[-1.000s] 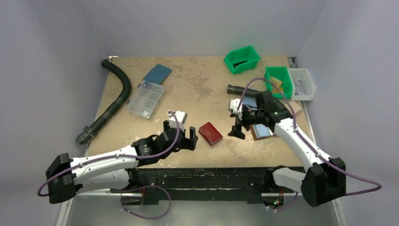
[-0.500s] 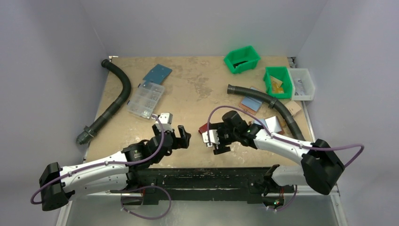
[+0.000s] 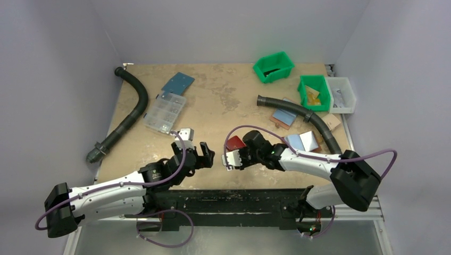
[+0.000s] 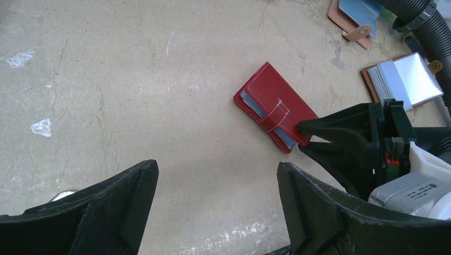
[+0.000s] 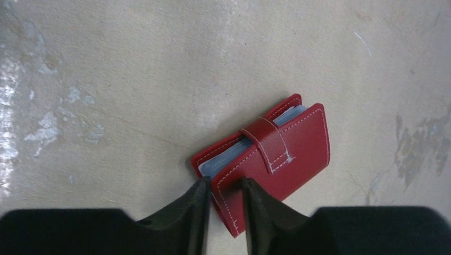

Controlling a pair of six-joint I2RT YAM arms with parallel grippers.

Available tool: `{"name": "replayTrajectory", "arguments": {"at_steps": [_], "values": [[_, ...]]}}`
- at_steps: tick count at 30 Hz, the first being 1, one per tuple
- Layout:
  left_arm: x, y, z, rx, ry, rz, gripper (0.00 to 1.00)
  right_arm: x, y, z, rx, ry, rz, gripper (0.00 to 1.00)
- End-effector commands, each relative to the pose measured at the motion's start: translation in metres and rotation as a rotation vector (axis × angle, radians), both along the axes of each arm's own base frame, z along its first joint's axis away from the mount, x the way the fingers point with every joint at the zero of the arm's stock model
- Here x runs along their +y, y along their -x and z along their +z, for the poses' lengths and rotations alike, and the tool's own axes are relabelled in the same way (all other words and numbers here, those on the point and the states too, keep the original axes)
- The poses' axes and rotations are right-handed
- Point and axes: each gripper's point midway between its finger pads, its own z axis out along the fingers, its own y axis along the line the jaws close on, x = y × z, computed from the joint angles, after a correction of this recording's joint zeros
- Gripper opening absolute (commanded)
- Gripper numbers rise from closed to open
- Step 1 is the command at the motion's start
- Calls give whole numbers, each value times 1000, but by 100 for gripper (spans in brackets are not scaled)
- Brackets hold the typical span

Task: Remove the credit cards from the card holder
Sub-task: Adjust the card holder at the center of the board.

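beside the card holder [image 5: 287,154], at its near corner, found the right gripper [image 5: 224,183] set narrow: one fingertip [image 5: 197,207] against the holder's edge, the other over the front cover, that corner nipped between them. saw nothing else in its hold.

noted the card holder itself lying flat and shut on the table [image 5: 106,79], a little askew, with a red strap [image 5: 266,138] stitched in white folded over the open edge. made out pale blue-grey layers [image 5: 228,156] between the two covers under that strap; could not tell cards from pockets there.

to the left of the card holder, well apart from it, saw the left gripper [image 4: 217,167] spread wide and holding nothing.

to the right of the card holder, near but not touching, noted a brown folder [image 4: 404,79] lying open, pale shiny pockets facing up. beyond the card holder on that same side, saw a black ribbed hose [image 4: 425,21] running past the far edge of the brown folder. could not tell whether hose and folder touched.
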Motion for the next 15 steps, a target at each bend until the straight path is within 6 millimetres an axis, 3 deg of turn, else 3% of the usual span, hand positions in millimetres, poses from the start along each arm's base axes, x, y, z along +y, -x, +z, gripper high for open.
{"name": "replayTrajectory", "arguments": {"at_steps": [1,6,10,15], "values": [[3,-3,6,-17,44,31,88,5,-15,12,-68,-28,-39,28],[4,-1,5,-11,45,27,87,10,-15,33,-43,-86,-72,0],[4,0,8,-20,54,19,86,22,-6,59,96,-216,-63,0],[9,-2,20,-50,71,32,83,40,21,99,309,-385,35,0]]}}
